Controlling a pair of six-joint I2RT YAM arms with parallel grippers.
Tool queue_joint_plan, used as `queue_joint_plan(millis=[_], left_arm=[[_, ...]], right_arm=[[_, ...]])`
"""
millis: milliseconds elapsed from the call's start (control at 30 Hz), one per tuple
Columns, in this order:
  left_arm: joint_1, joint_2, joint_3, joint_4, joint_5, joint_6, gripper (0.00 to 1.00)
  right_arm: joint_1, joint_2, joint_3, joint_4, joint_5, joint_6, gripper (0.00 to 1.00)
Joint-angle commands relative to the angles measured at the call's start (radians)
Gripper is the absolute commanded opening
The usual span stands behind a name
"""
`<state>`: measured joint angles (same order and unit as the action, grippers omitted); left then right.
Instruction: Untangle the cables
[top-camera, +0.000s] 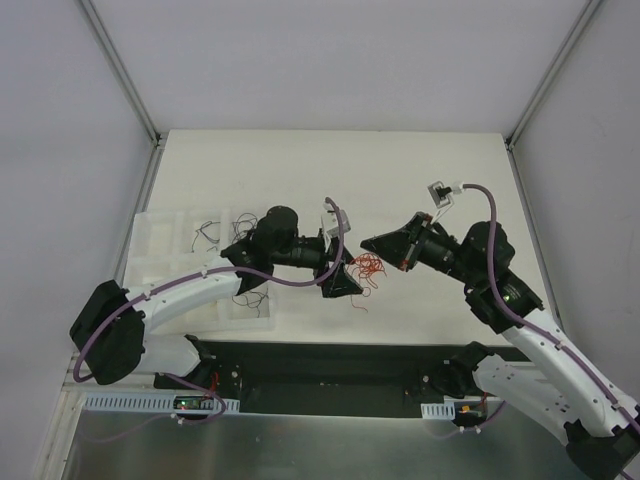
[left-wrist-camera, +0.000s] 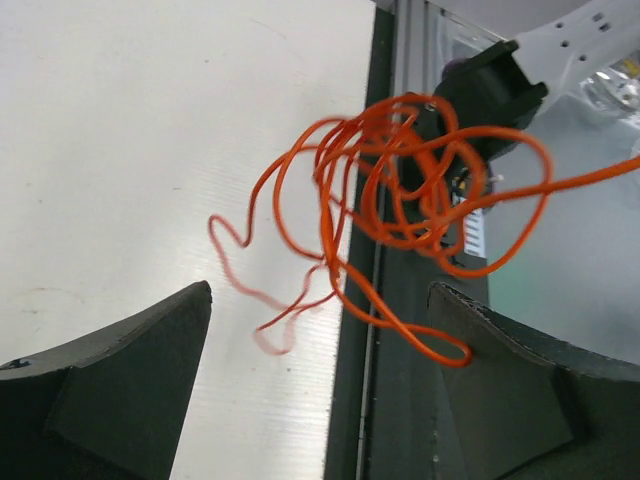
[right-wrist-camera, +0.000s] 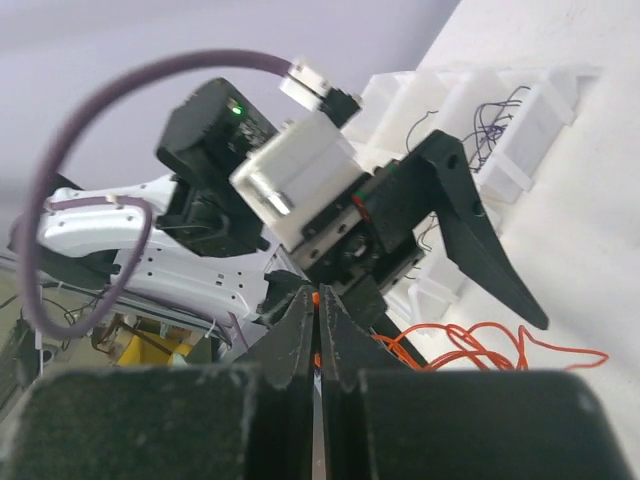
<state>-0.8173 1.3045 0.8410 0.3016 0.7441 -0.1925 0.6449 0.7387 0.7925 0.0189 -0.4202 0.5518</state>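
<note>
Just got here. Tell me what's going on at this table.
Two robot arms are working on a tangle of thin orange wires near the middle of the white table. The right end effector is shut, and a bit of orange shows between its fingers, so it seems to be pinching a strand. The left end effector is open, with its fingers on either side of the tangle, gripping nothing. A few dark wires lie in a white tray on the left side.

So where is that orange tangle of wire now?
In the top view, the orange tangle sits near the centre, between the open left gripper and the shut right gripper, which seems to pinch a strand.
</note>
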Motion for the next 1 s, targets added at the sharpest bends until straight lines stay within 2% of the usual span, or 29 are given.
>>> queue_joint_plan(millis=[0,67,200,333,400,500,600,633,700,800,900,967], left_arm=[[-0.008,-0.043,-0.061,0.134,-0.109,0.1,0.88],[-0.008,-0.054,-0.092,0.194,-0.144,0.087,0.88],[-0.039,-0.011,-0.102,0.261,-0.177,-0.033,0.93],[-0.048,0.059,-0.155,0.508,-0.135,-0.194,0.94],[-0.048,0.091,-0.163,0.597,-0.124,-0.248,0.9],[-0.069,0.119,-0.177,0.665,-0.166,-0.263,0.76],[-0.098,0.131,-0.201,0.725,-0.228,-0.254,0.7],[-0.103,0.136,-0.2,0.728,-0.25,-0.249,0.63],[-0.109,0.148,-0.195,0.723,-0.281,-0.249,0.43],[-0.108,0.148,-0.206,0.665,-0.34,-0.236,0.19],[-0.108,0.127,-0.247,0.581,-0.394,-0.217,0.03],[-0.108,0.118,-0.287,0.568,-0.434,-0.223,0.0]], right_arm=[[-0.002,-0.025,0.057,0.059,-0.037,0.02,0.0],[-0.002,-0.033,0.066,0.055,-0.042,0.019,0.0],[-0.004,-0.035,0.099,0.042,-0.06,0.011,0.0],[-0.004,-0.032,0.117,0.046,-0.077,0.014,0.0],[-0.004,-0.033,0.125,0.047,-0.08,0.014,0.0],[-0.004,-0.041,0.137,0.039,-0.075,0.014,0.0],[-0.004,-0.044,0.148,0.035,-0.075,0.01,0.0],[-0.004,-0.047,0.148,0.033,-0.077,0.01,0.0],[-0.004,-0.056,0.148,0.024,-0.063,0.002,0.0],[-0.004,-0.074,0.177,-0.061,0.003,-0.058,0.0],[-0.004,-0.084,0.24,-0.166,0.098,-0.137,0.0],[-0.005,-0.084,0.289,-0.201,0.155,-0.183,0.0]])
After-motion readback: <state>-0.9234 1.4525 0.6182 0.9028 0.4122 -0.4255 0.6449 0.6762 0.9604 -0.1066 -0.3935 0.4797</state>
